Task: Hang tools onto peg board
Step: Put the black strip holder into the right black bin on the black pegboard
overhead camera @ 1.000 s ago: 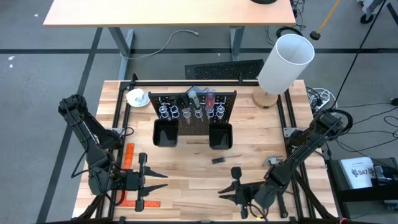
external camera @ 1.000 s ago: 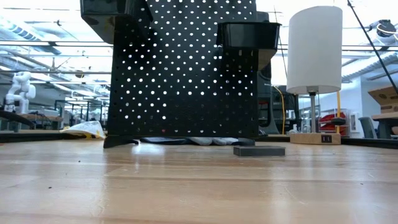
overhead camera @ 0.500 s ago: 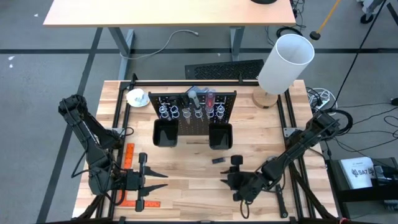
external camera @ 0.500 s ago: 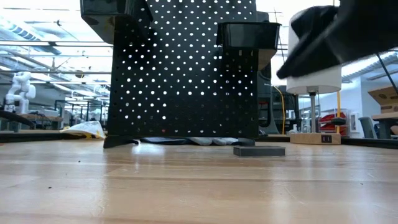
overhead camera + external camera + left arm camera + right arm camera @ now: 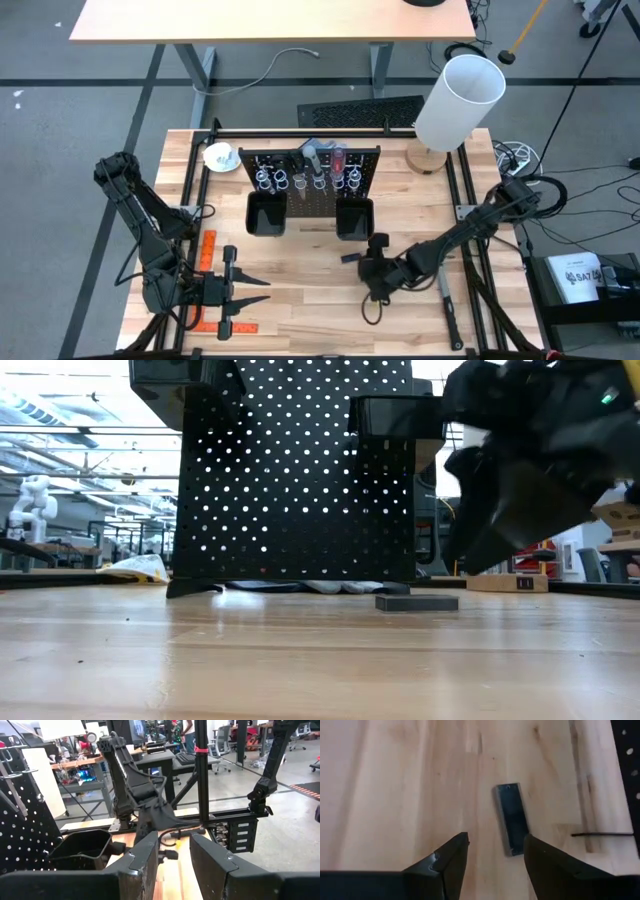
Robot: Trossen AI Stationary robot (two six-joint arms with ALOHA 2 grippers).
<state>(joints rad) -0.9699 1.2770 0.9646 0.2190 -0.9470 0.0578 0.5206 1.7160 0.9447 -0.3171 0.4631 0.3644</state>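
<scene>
The upright black perforated peg board [image 5: 317,178] stands at the far middle of the pale wooden table [image 5: 300,290], with silvery wire ring holders [image 5: 305,181] along its top and two black square bins [image 5: 264,213] at its foot; several tools [image 5: 338,158], one of them red-handled, already sit in the rings; a small flat dark rectangular bar [image 5: 350,258] lies loose on the wood just in front of the right-hand bin. The right gripper [image 5: 372,272] hangs low over the table just beside this bar, on its near side; in the right wrist view the two dark fingers [image 5: 451,857] stand spread with bare wood between them and grip nothing; the bar [image 5: 511,818] lies ahead of the fingertips, slightly toward one finger, clear of both jaws and not touched. In the low view the bar [image 5: 416,602] rests flat with the gripper's dark bulk above and beside it. The left gripper [image 5: 262,291] waits near the table's front left, jaws parted and empty, beside an orange ruler [image 5: 206,253].
</scene>
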